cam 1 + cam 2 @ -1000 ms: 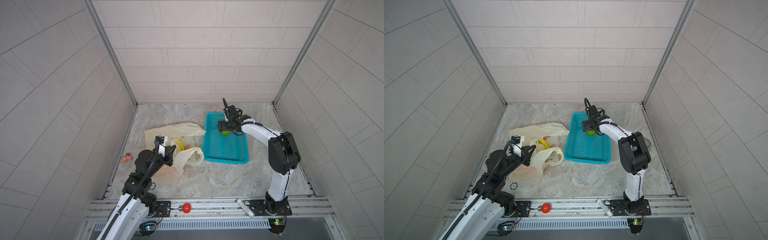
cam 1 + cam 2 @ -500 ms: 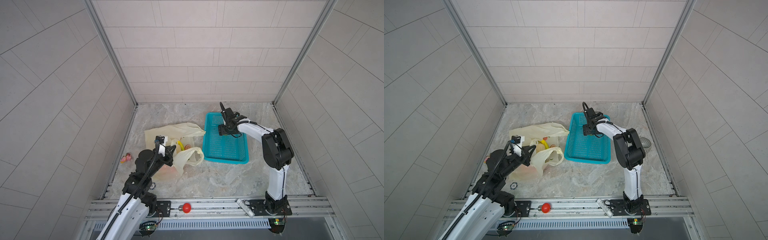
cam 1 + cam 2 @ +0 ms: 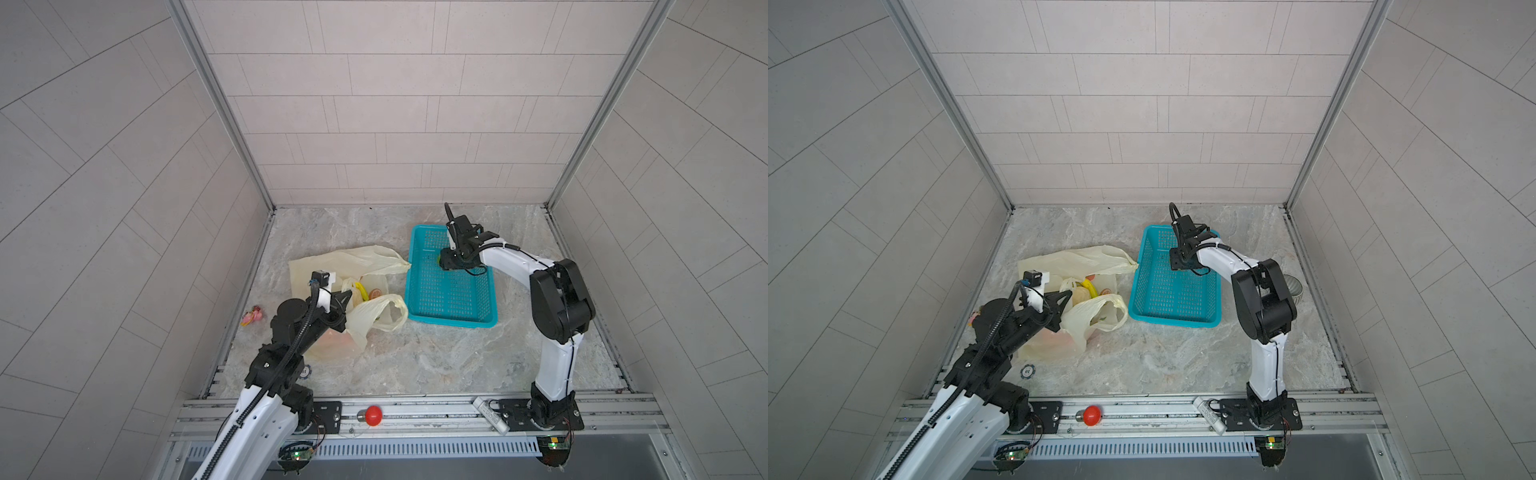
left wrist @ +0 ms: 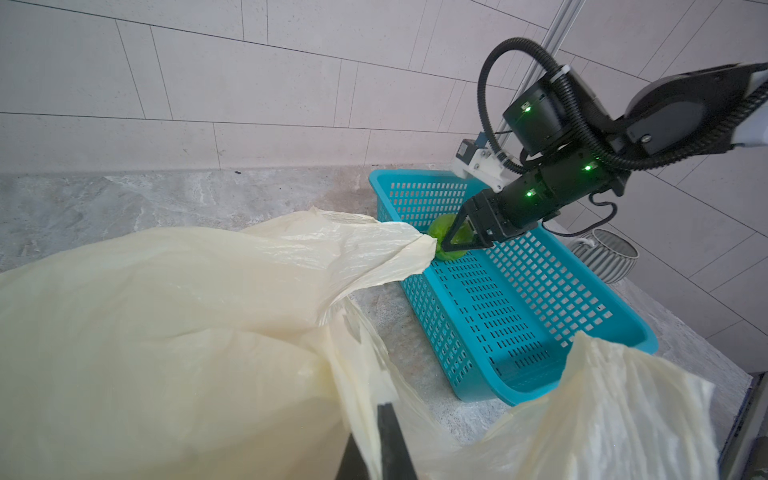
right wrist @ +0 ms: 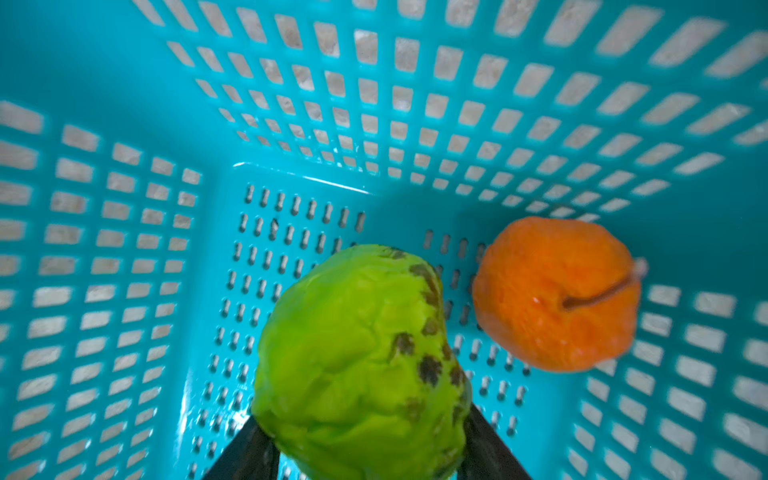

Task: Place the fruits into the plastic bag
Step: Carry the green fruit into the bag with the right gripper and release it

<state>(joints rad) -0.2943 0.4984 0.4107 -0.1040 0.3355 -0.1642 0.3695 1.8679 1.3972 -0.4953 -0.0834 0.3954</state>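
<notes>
Right jaws straddle the green fruit [image 5: 357,361] in the teal basket [image 3: 453,321], orange fruit [image 5: 552,291] beside it; gripping or not, I can't tell. Left jaws are closed, pinching an edge of the plastic bag [image 3: 332,266] on the worktop [image 3: 415,365].

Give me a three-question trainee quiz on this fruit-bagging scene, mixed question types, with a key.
1. True or false: the green fruit lies inside the plastic bag.
2. Which fruit sits beside it in the teal basket? A) banana B) orange fruit C) red apple
3. Fill in: the left gripper is shut on the ____.
Key: 1 false, it lies in the basket; 2 B; 3 plastic bag.
</notes>
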